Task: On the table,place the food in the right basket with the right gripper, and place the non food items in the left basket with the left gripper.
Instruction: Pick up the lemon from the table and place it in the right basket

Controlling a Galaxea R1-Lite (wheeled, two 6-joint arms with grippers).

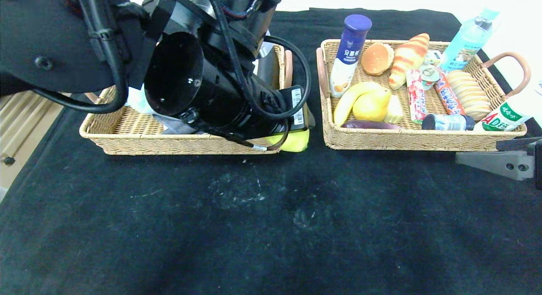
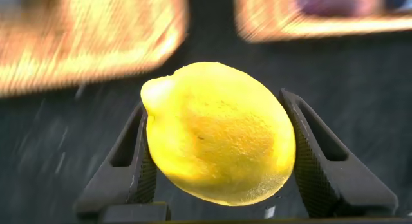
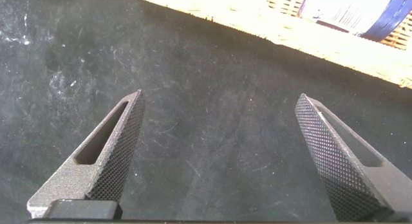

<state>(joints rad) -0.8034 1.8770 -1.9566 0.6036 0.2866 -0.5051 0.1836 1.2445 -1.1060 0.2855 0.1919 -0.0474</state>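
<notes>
**Lemon held by the left end effector at the near corner of the left basket**

Nearest the robot, the desk (image 1: 262, 227) lies bare under its black cloth with faint whitish scuffs; at the right edge of the head view the right end effector (image 3: 222, 153) is mostly cut off, showing only a grey finger base (image 1: 493, 164) just before the right basket (image 1: 419, 140); its wrist view shows both fingers spread wide over bare cloth, nothing between them.

Farther in, the left end effector (image 2: 219, 153) grips the lemon (image 2: 219, 134) between its two fingers; the pads press on the fruit's two sides; the lemon's long axis runs roughly across the fingers, its nub toward one finger; in the head view only a yellow sliver (image 1: 294, 142) shows below the arm, at the near right corner of the left basket (image 1: 169, 144); whether it touches the wicker cannot be told.

The left arm hides most of the left basket's contents.

Beyond, the right basket holds a white bottle (image 1: 349, 53) with a dark-blue cap leaning on its left wall, a bun (image 1: 377, 58), a second lemon (image 1: 372, 105), and a snack pack (image 1: 416, 96) lying near-to-far.
</notes>
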